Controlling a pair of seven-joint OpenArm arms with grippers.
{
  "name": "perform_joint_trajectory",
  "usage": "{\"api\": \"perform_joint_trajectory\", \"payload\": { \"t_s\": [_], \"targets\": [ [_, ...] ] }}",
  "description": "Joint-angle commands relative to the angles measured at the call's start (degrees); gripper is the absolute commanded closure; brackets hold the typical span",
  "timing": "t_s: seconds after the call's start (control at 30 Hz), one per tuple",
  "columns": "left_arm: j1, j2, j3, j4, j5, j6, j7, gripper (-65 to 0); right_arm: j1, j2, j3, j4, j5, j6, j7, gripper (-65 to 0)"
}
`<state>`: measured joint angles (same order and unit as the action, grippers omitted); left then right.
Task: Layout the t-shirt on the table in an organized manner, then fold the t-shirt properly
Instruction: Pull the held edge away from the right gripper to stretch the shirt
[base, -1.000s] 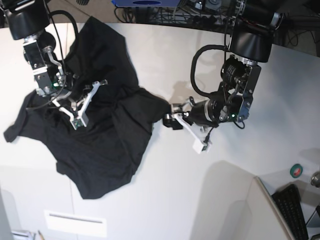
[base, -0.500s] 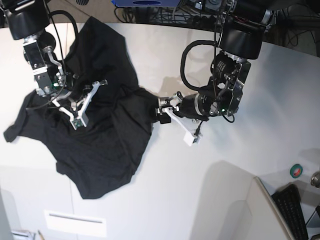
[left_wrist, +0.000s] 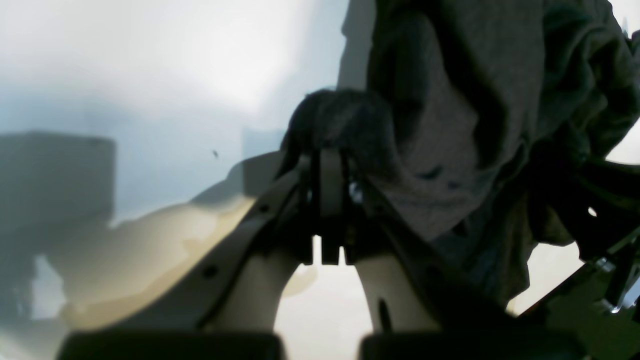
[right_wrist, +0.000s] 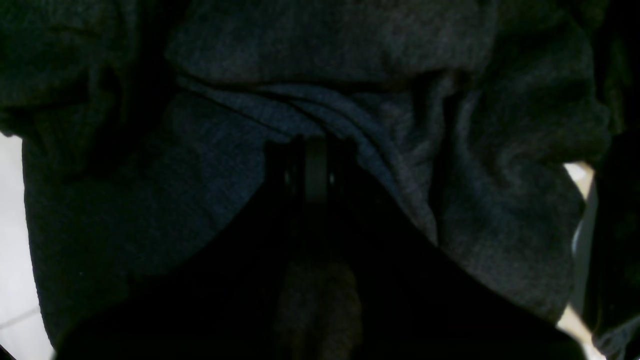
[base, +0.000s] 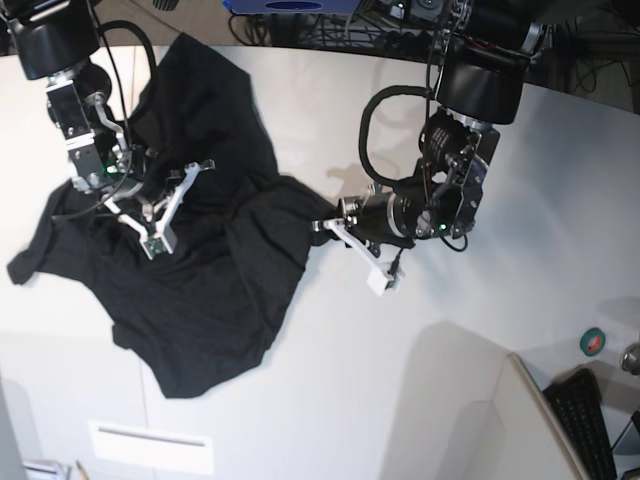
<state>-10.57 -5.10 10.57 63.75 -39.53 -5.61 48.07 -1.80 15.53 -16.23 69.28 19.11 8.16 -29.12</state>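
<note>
We see the crumpled black cloth t-shirt (base: 190, 250) spread on the left half of the smooth white table (base: 450, 400). Left gripper (base: 320, 226) has its fingers pinched together on the shirt's right edge corner. Right gripper (base: 150, 205) sits mid-shirt, fingers closed on a fold of fabric.

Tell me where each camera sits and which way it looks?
Base: high above, looking down at the table, black t-shirt and both arms.
Left wrist: on the left arm, looking along its left pincer, shut on a bunch of shirt at its edge.
Right wrist: on the right arm, looking along the right pincer, shut in dark shirt folds.
Shared: all three show the t-shirt; the base view shows both pincers too.
</note>
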Motion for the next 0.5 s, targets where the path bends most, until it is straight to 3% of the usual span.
{"api": "perform_joint_trajectory", "payload": {
  "t_s": [0.0, 0.13, 0.47],
  "targets": [
    [-1.78, -1.09, -0.15, 1.09, -0.78, -0.24, -0.65, 0.0, -1.67, 0.43, -0.34, -1.98, -3.07, -2.05, -8.02, 0.0],
    [-2.49, -4.96, -0.5, 1.18, -0.78, -0.15, -0.65, 0.0, -1.58, 0.43, -0.34, -1.98, -3.07, -2.05, -8.02, 0.0],
    [4.02, -12.43, -11.49, 12.78, -0.52, 0.02, -0.47, 0.0, 0.88, 0.43, -0.34, -1.8, -3.07, -2.05, -8.37, 0.0]
  ]
}}
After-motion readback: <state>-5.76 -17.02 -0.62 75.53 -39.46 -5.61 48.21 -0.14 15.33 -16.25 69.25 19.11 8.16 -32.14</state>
